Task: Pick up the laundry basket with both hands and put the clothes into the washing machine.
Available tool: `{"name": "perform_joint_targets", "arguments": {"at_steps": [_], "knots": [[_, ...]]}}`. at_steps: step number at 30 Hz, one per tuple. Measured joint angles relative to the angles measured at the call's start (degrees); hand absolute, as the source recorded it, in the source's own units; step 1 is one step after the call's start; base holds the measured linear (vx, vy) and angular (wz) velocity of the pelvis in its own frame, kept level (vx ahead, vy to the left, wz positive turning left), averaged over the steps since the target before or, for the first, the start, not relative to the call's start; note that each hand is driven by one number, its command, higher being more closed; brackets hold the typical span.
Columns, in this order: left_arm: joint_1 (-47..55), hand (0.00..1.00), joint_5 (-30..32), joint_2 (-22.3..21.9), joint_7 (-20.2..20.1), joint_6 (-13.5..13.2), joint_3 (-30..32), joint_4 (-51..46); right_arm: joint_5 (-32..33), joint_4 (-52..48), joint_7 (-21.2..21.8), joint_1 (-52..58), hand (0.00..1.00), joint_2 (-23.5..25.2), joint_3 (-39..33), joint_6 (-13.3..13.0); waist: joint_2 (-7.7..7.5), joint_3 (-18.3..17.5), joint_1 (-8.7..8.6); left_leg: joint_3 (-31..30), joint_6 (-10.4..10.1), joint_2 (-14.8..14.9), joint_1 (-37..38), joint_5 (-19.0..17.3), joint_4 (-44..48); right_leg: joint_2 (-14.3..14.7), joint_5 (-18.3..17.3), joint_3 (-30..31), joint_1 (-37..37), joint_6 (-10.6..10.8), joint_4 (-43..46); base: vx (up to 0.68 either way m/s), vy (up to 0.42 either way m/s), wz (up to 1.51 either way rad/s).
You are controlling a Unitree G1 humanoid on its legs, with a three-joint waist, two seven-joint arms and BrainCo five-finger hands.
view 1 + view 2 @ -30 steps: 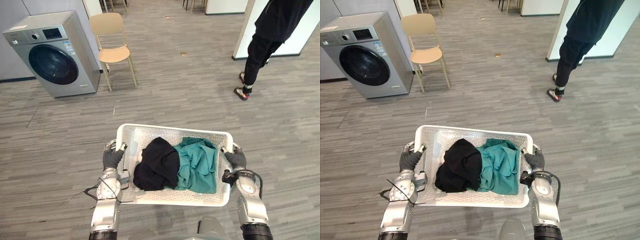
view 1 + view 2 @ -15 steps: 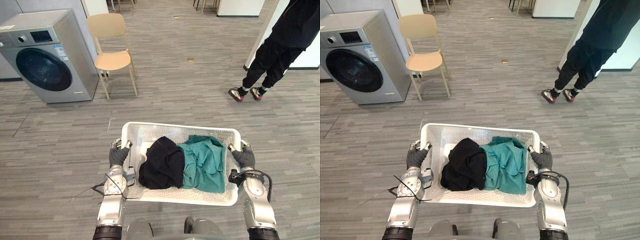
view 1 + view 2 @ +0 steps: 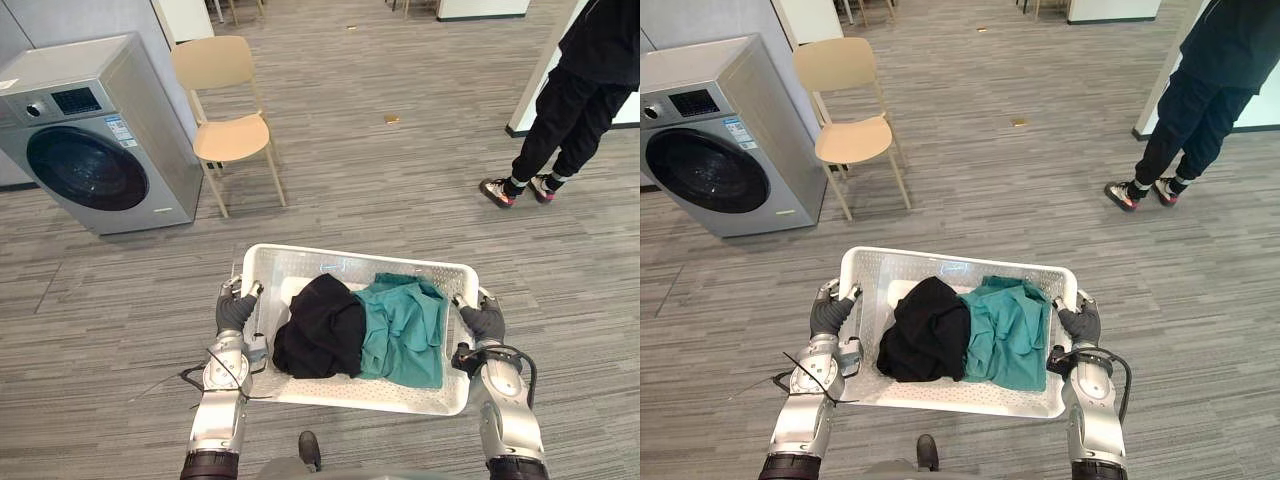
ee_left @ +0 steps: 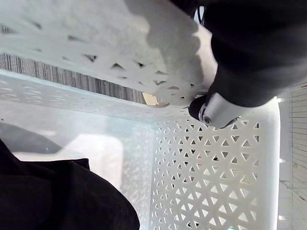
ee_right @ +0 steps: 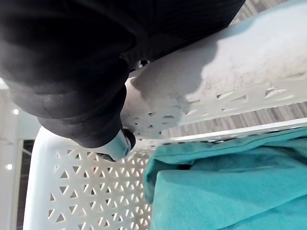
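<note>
Grey plank floor (image 3: 380, 190) lies open on all sides of the robot, with a broad bare stretch between it and the washer (image 3: 100, 130). The washer stands ahead to the left, its round dark door shut and facing the room. A person (image 3: 570, 110) in dark clothes stands well apart, ahead to the right, beside the edge of a white wall (image 3: 540, 70), both feet on the floor. A tan chair (image 3: 230, 135) stands just beside the washer's right flank, its legs at the edge of the open stretch. A small yellowish scrap (image 3: 391, 119) lies on the floor further off.

The white perforated basket (image 3: 350, 258) is held level in front of the robot, clear of the floor. Inside it, a black garment (image 3: 320, 335) is heaped on the left, touching a teal garment (image 3: 405, 325) on the right.

The left hand (image 3: 233, 312) is clenched over the basket's left rim, and the right hand (image 3: 485, 322) is clenched over the right rim. Each wrist view shows a dark tip pressed on the inner wall under the rim.

Since half a second ago the whole view has shifted, so the camera has moved. The person's feet stand side by side. The basket stays in both hands, with the clothes lying as before.
</note>
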Motion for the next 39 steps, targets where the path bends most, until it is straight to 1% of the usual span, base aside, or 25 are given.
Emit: {"name": "perform_joint_targets", "arguments": {"at_steps": [3, 6, 7, 12, 14, 18, 20, 21, 23, 24, 25, 26, 27, 28, 29, 30, 31, 32, 33, 34, 35, 36, 37, 38, 39], "knots": [[0.05, 1.00, 0.01, 0.00, 0.01, 0.00, -0.30, -0.03, -0.27, 0.00, -0.12, 0.08, 1.00, 0.23, -0.32, -0.15, -0.02, -0.03, -0.19, -0.05, -0.13, -0.20, 1.07, 1.24, -2.66, 0.15, 0.41, -0.12, 0.01, 0.26, -0.45, 0.03, -0.007, -0.01], [0.25, 1.00, 0.01, -0.05, 0.12, 0.02, -1.03, -0.02, -1.26, 0.00, -0.48, 0.82, 1.00, 0.22, -0.56, -0.46, 0.04, -0.07, -0.58, -0.06, -0.15, -0.19, 1.32, 1.55, -3.12, 0.21, 0.41, -0.38, 0.05, 0.26, -0.60, -0.01, -0.012, -0.01], [2.72, 1.00, 0.99, 0.98, -0.20, 0.55, -2.45, -0.02, -1.67, 4.41, -1.45, 3.57, 1.00, 1.88, -0.38, -1.81, 1.62, -3.76, -1.45, -1.33, -2.33, 3.31, -2.88, 5.86, -3.72, 4.01, -1.92, -2.66, -2.45, -0.10, -3.23, 0.00, 0.000, 0.00], [2.72, 1.00, 1.03, 0.98, -0.29, 0.55, -2.46, -0.02, -1.66, 4.41, -1.45, 4.38, 1.00, 2.01, -0.31, -2.03, 1.57, -3.74, -1.46, -1.18, -2.33, 3.33, -2.88, 5.85, -3.71, 4.00, -1.91, -2.61, -2.46, -0.09, -3.31, 0.00, 0.000, 0.00], [2.73, 1.00, 2.09, 1.02, -0.38, 0.63, -2.46, -0.02, -1.56, 4.40, -1.45, 6.17, 1.00, 2.63, 0.13, -2.91, 1.41, -3.63, -1.29, -0.50, -2.35, 3.34, -2.93, 5.85, -3.69, 3.93, -1.94, -2.79, -2.40, -0.13, -3.40, 0.00, 0.000, 0.00], [3.50, 1.00, 4.59, 2.03, -1.65, 0.99, -2.40, -0.07, -0.87, 4.40, -1.43, 10.63, 1.00, 3.44, 1.46, -3.94, 0.63, -3.13, -0.88, -0.26, -2.39, 3.31, -3.82, 5.78, -3.33, 3.69, -1.91, -3.50, -2.62, -0.07, -4.12, 0.00, 0.000, 0.04], [4.41, 1.00, 5.56, 2.07, -1.86, 1.31, -2.39, -0.10, 0.27, 4.40, -1.36, 12.03, 1.00, 3.58, 1.88, -3.93, 0.25, -2.89, -0.64, -0.28, -2.36, 3.23, -4.81, 5.60, -3.16, 3.23, -1.99, -4.56, -2.75, 0.06, -4.21, 0.03, 0.003, 0.20], [4.47, 1.00, 6.27, 2.10, -2.65, 1.51, -2.30, -0.10, 0.54, 4.42, -1.33, 12.44, 1.00, 3.54, 1.74, -3.91, -0.04, -2.59, -0.39, -0.26, -1.99, 3.25, -7.58, 3.97, -0.07, 2.74, -2.56, -5.76, -3.64, 0.87, -3.75, 0.05, 0.048, 0.48], [4.40, 1.00, 6.51, 1.72, -3.00, 1.54, -2.20, -0.09, 0.71, 4.39, -1.32, 12.10, 1.00, 3.38, 1.10, -3.85, 0.22, -1.00, 0.02, 1.99, -1.76, 4.65, -14.54, -2.55, 11.19, 1.76, -3.77, -8.60, -4.48, 2.06, -1.92, 0.03, 0.054, 0.67], [4.52, 1.00, 6.51, 1.47, -3.01, 1.66, -2.20, -0.09, 0.71, 4.40, -1.35, 11.99, 1.00, 3.36, 0.98, -3.76, 0.30, -0.67, 0.18, 3.21, -1.43, 5.31, -15.82, -4.34, 14.00, 1.25, -4.39, -9.40, -4.36, 2.23, -1.39, 0.02, 0.073, 0.75], [4.88, 1.00, 6.49, 1.27, -3.01, 1.68, -2.17, -0.10, 0.70, 4.39, -1.36, 11.64, 1.00, 3.46, 0.85, -3.54, -0.16, -0.16, 0.54, 5.29, -0.14, 5.80, -17.08, -6.43, 18.58, -0.13, -6.25, -10.94, -3.82, 2.94, -0.40, 0.06, 0.114, 0.67], [5.16, 1.00, 6.45, 1.00, -3.01, 1.68, -2.10, -0.12, 0.68, 4.35, -1.34, 11.05, 1.00, 3.27, 0.48, -3.33, -0.56, 0.34, 1.86, 7.35, 2.20, 6.23, -17.77, -9.96, 25.44, -1.74, -8.18, -11.41, -2.89, 3.30, 1.58, 0.10, 0.141, 0.52], [5.70, 1.00, 6.38, 0.80, -3.00, 1.67, -2.06, -0.28, 0.65, 4.34, -1.34, 10.79, 1.00, 3.11, 0.34, -3.26, -0.51, 0.32, 2.43, 8.16, 2.18, 6.13, -17.44, -12.91, 27.74, -2.58, -9.14, -11.73, -2.11, 3.41, 2.70, 0.29, 0.168, 0.27], [6.36, 1.00, 6.04, 0.15, -2.92, 1.42, -1.27, -0.70, 0.50, 4.40, -1.21, 10.18, 1.00, 2.62, 0.00, -3.14, -0.20, 0.65, 2.57, 7.78, 2.65, 4.87, -16.10, -17.11, 29.29, -5.09, -10.06, -12.33, -2.69, 2.17, 11.31, 0.30, 0.171, 0.37], [6.71, 1.00, 5.72, -1.01, -2.87, 1.40, -0.23, -0.78, 0.33, 4.39, -1.15, 8.97, 1.00, 2.72, 0.13, -2.86, -0.51, 1.04, 2.69, 7.29, 3.31, 2.76, -14.09, -18.38, 28.72, -9.15, -7.45, -11.92, -8.28, -2.35, 26.11, 0.40, 0.247, 0.48], [6.93, 1.00, 5.70, -1.09, -2.88, 1.40, -0.23, -0.97, 0.25, 4.40, -1.23, 8.79, 1.00, 2.81, 0.06, -2.68, -0.74, 1.33, 2.67, 6.93, 3.46, 1.79, -12.73, -18.70, 27.66, -10.37, -4.52, -10.98, -10.72, -6.74, 32.11, 0.37, 0.259, 0.61], [7.82, 1.00, 5.30, -0.66, -2.88, 1.43, -0.15, -2.15, 0.15, 4.45, -1.12, 8.40, 1.00, 2.92, 0.27, -2.59, -0.19, 1.82, 2.01, 5.57, 4.04, 0.22, -9.11, -19.04, 25.02, -11.16, 2.60, -7.32, -14.22, -10.19, 40.87, 0.49, 0.269, 0.66], [8.81, 1.00, 4.61, 0.11, -2.85, 1.36, -0.16, -3.80, 0.14, 4.52, -0.37, 8.20, 1.00, 2.95, 0.58, -2.65, 0.04, 2.31, 1.27, 3.09, 5.11, -0.14, -6.33, -19.55, 23.37, -9.16, 0.81, -5.36, -17.25, -6.78, 49.12, 0.43, 0.187, 0.68], [8.93, 1.00, 4.40, 0.41, -2.85, 1.36, -0.22, -4.16, 0.14, 4.53, 0.00, 8.27, 1.00, 2.97, 0.57, -2.67, 0.21, 2.43, 1.25, 2.03, 5.49, -0.15, -4.96, -19.55, 22.35, -7.64, -0.62, -5.61, -18.62, -6.24, 51.61, 0.45, 0.127, 0.72], [8.92, 1.00, 4.33, 0.74, -2.84, 1.34, -0.34, -4.49, 0.18, 4.49, 0.35, 8.28, 1.00, 3.00, 0.56, -2.71, 0.59, 2.66, 1.04, -0.11, 5.61, -0.19, -2.22, -19.53, 19.76, -4.10, -3.62, -6.68, -20.74, -6.30, 52.40, 0.38, 0.077, 0.60], [8.90, 1.00, 4.20, 0.91, -2.83, 1.24, -0.46, -4.55, 0.25, 4.26, 0.51, 8.30, 1.00, 3.01, 0.48, -2.74, 0.79, 2.80, 0.60, -1.13, 5.51, -0.30, -1.03, -19.46, 18.58, -2.42, -4.96, -7.19, -21.73, -6.01, 51.16, 0.47, 0.062, 0.86], [8.85, 1.00, 3.68, 0.95, -2.88, 1.15, -0.66, -4.54, 0.49, 3.82, 0.86, 8.26, 1.00, 3.02, 0.03, -2.96, 0.56, 2.79, -0.28, -2.92, 5.11, -0.87, 1.25, -19.21, 16.70, -0.08, -7.09, -8.71, -23.81, -5.73, 46.83, 0.50, 0.019, 0.86], [8.78, 1.00, 3.02, 0.87, -2.89, 1.13, -1.13, -4.52, 0.51, 2.86, 0.95, 8.25, 1.00, 3.01, -0.70, -2.95, 0.40, 3.13, -0.74, -3.96, 5.16, -1.37, 3.77, -19.37, 14.86, 1.85, -8.15, -9.22, -26.23, -5.83, 39.62, 0.52, 0.003, 0.77], [8.69, 1.00, 2.74, 0.86, -2.90, 1.11, -1.26, -4.49, 0.52, 2.44, 0.93, 8.22, 1.00, 3.02, -1.06, -2.95, 0.66, 3.30, -0.86, -4.47, 4.92, -1.40, 4.94, -19.48, 13.94, 3.04, -7.96, -9.33, -27.28, -5.90, 34.61, 0.66, -0.029, 0.64], [8.29, 1.00, 2.40, 0.75, -3.00, 1.09, -1.31, -4.46, 0.54, 1.50, 0.94, 8.20, 1.00, 3.01, -1.51, -2.95, 1.05, 3.53, -1.56, -5.56, 3.99, -1.29, 6.93, -19.91, 12.23, 5.05, -6.00, -9.23, -28.74, -5.45, 22.70, 0.55, -0.044, 0.60]]}}
